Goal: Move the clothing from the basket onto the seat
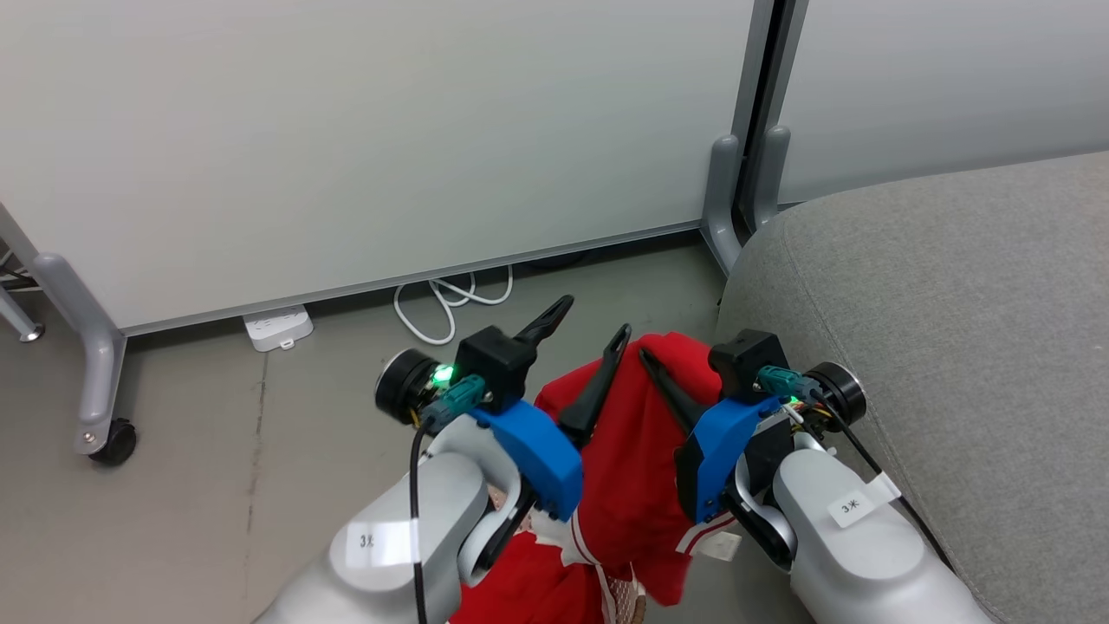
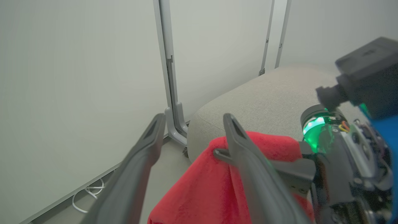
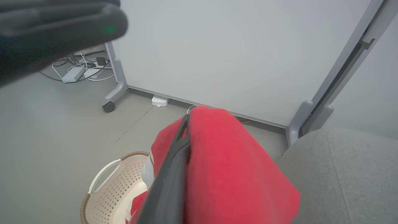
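A red piece of clothing (image 1: 624,459) is held up by the right gripper (image 1: 665,368). In the right wrist view one of its dark fingers (image 3: 174,161) is seen pressed along the left side of the cloth. The other is covered by the fabric, which is draped over it and hangs down on both sides. No gap is seen between the visible finger and the cloth, so the gripper is taken to be closed on the garment. White trim is seen at the garment's lower edge in the head view.

The left gripper (image 2: 194,118) is held just beside it, spread wide, with nothing in its grasp. One of its fingers (image 2: 248,174) is seen in front of the red fabric; whether contact is made cannot be told.

Below the lifted garment, the basket (image 3: 105,189) is seen standing on the floor (image 1: 217,485), with more red fabric inside it.

To the robot's right, the seat (image 1: 936,329) is found just beside the raised cloth. The garment is level with the seat's rounded edge and is not laid upon it.

Farther off, a power strip (image 1: 277,328) and a looped white cable (image 1: 450,303) are seen on the floor at the foot of a pale partition (image 1: 346,130). One of its grey legs ends in a caster (image 1: 113,440).
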